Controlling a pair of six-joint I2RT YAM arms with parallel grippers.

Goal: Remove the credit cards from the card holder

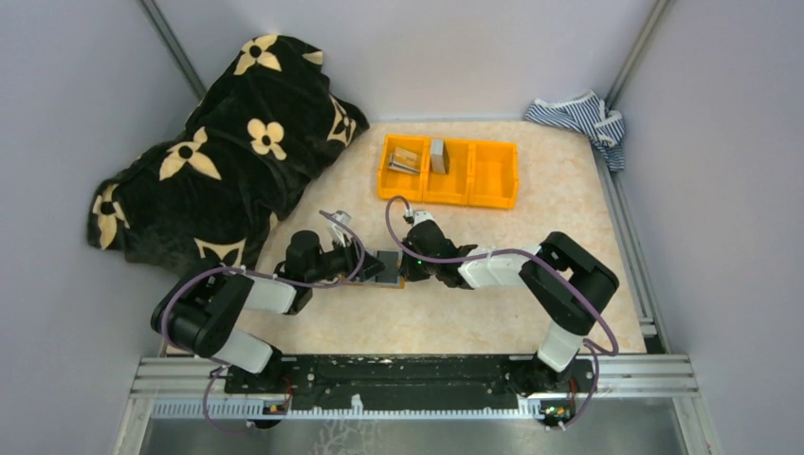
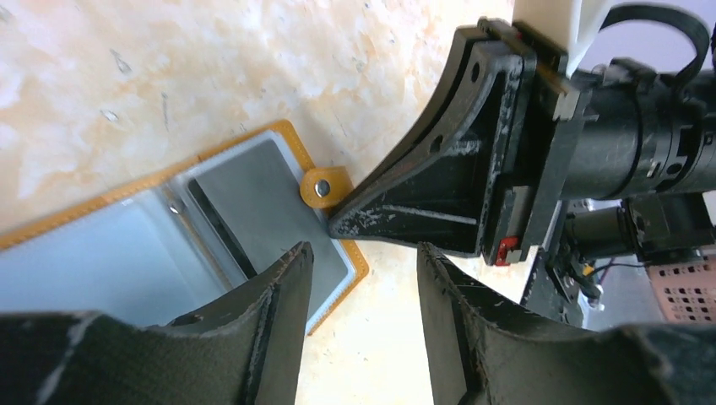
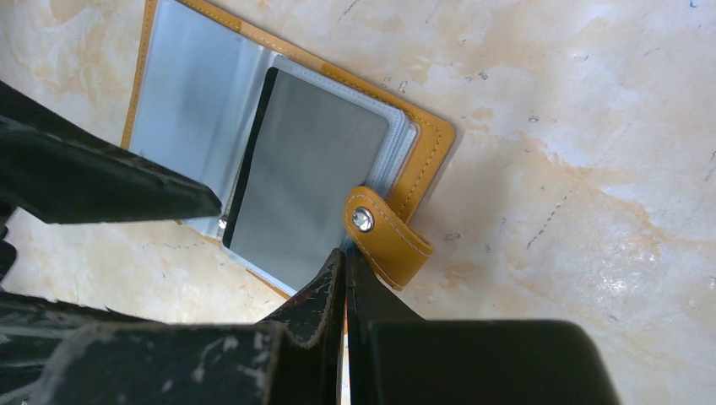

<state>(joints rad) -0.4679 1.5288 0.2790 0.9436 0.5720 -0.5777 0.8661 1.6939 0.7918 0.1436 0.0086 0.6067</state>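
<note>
The card holder (image 3: pixel 425 145) lies opened flat near the middle of the worktop (image 3: pixel 591 169), between our two hands, grey-blue inside up. We judge it light and limp. Its soft orange-tan covers hold thin clear sleeves (image 3: pixel 190 93) that look slick and will likely lift with whatever we pull, so one hand should pin a cover. The grey card (image 3: pixel 317 169) in the top sleeve looks stiff and smooth. Its dark edge on the spine side seems the place to pinch, sliding it out flat.

Our right hand (image 3: pixel 342 283) has its fingers pressed together on nothing, tip at the base of the snap tab (image 3: pixel 387 238); whether it bears down we cannot tell. Our left hand (image 2: pixel 363 295) is spread, one finger over the card and the other over bare worktop. We can read no brand or writing anywhere.
</note>
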